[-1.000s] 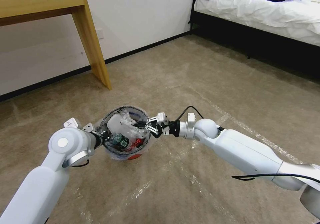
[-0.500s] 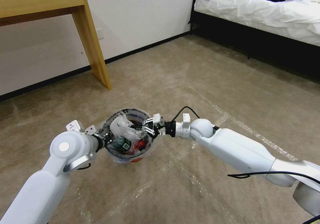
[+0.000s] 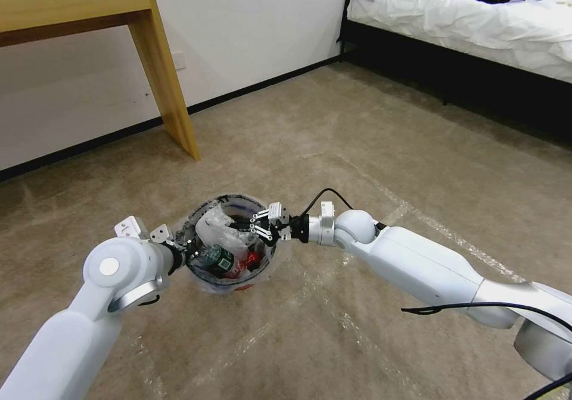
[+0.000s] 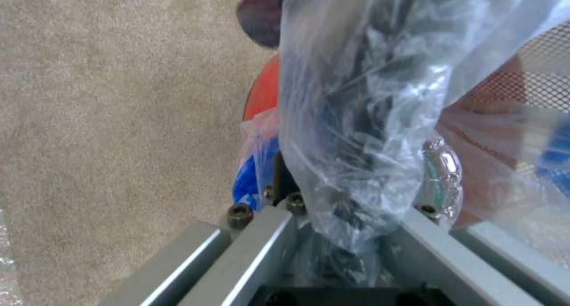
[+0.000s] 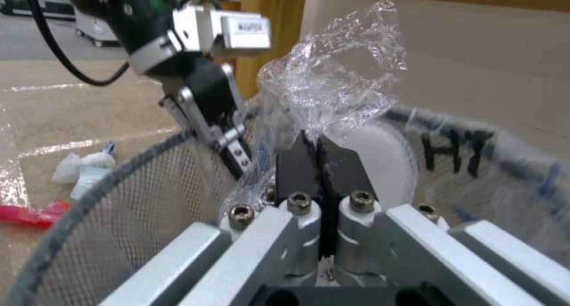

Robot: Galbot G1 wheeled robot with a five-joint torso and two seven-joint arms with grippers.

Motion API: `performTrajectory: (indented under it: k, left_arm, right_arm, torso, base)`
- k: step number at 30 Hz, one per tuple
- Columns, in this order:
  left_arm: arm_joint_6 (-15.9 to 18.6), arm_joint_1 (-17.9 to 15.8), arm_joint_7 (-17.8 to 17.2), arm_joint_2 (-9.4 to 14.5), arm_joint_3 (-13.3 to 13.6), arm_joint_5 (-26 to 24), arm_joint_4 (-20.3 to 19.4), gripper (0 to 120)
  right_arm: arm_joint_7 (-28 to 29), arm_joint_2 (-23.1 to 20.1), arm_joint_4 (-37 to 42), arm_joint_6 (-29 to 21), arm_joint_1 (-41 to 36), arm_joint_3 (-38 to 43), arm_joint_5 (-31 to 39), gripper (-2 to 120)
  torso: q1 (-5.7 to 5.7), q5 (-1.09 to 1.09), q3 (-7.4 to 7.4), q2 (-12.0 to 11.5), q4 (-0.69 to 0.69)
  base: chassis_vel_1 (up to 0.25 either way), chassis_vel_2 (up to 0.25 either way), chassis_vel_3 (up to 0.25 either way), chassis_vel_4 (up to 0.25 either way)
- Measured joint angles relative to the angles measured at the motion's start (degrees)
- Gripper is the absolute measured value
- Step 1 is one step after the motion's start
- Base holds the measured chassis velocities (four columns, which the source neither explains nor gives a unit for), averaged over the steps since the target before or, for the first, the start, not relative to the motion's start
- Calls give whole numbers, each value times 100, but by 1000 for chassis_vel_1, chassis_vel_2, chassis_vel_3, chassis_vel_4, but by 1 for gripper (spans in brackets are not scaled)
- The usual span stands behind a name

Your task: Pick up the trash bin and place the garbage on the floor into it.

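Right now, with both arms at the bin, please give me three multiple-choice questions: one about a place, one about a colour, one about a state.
1. Where is the left gripper?
A) on the trash bin's rim
B) on the bed
C) on the desk leg

2. What colour is the trash bin's outer wall?
A) blue
B) grey
C) yellow

3. How does the right gripper stand?
A) spread wide open
B) shut on clear plastic
C) closed around a slipper

Key: 1 A, it clamps the rim; 2 B, grey mesh shows on its side; 3 B, its pads meet under the crinkled film.
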Motion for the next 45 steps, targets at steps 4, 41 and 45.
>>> performTrajectory:
  k: [4,41,45]
  left_arm:
    - [-5,47,-16,49,-36,-55,-108,0]
    - [-88,-141,-70,67,-28,-233,-4,0]
    - [-88,-143,-77,64,-24,-248,-30,0]
  right_arm:
    - [33,10,-76,91,-14,-9,-89,4]
    - [19,-98,68,177,208,-46,-91,100]
    - [-3,-76,-26,194,209,-38,-179,100]
  torso:
    - [0,1,0,0,1]
    - [0,0,0,0,1]
    - [0,0,0,0,1]
  base:
    - [0,0,0,0]
    - [0,0,0,0]
    - [0,0,0,0]
